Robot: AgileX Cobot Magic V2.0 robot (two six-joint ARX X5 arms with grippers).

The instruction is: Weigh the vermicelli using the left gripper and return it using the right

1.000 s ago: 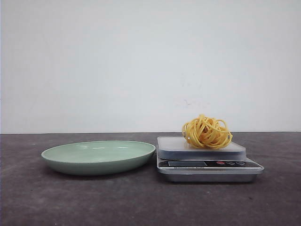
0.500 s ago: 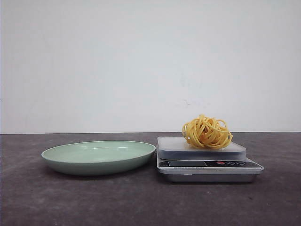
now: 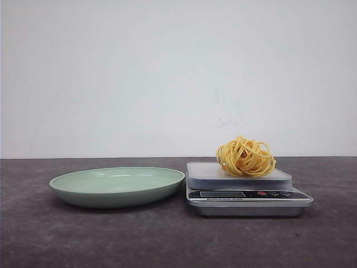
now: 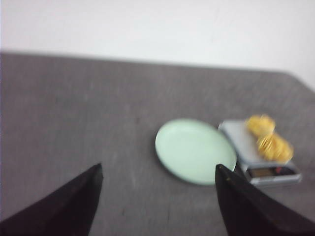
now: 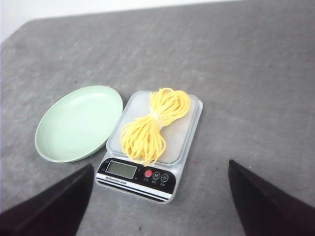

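The vermicelli is a yellow nest of strands lying on the platform of a silver kitchen scale, right of the empty pale green plate. It also shows in the right wrist view and, blurred, in the left wrist view. My left gripper is open and empty, held high and well back from the plate. My right gripper is open and empty, above the table on the display side of the scale. Neither gripper shows in the front view.
The dark grey table ends at a white wall behind. The scale's display and buttons face the robot. The plate lies close beside the scale.
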